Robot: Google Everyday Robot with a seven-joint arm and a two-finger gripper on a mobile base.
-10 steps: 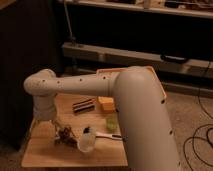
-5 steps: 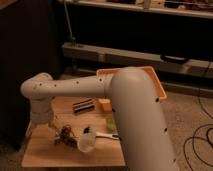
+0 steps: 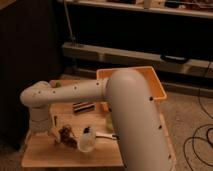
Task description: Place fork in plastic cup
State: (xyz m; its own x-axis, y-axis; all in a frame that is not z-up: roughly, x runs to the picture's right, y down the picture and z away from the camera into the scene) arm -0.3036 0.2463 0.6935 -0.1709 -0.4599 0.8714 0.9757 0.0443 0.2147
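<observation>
My gripper [image 3: 46, 131] hangs from the white arm's wrist at the left end of the small wooden table [image 3: 55, 156], low over its surface. A slim dark fork [image 3: 54, 121] lies on the table just right of the gripper; I cannot tell whether they touch. The clear plastic cup [image 3: 86, 142] lies tipped on the table's front middle, right of the gripper. A white-handled, black-tipped utensil [image 3: 103, 135] lies beside the cup.
A dark striped block [image 3: 84, 106] lies at the table's middle back. A brown clump [image 3: 65, 134] sits between gripper and cup. An orange bin [image 3: 152, 85] stands behind the arm. Dark shelving runs along the back; cables lie on the floor at right.
The arm's elbow has sunk and shifted slightly left, bringing the gripper lower toward the table's left end. The cup and other objects have not moved.
</observation>
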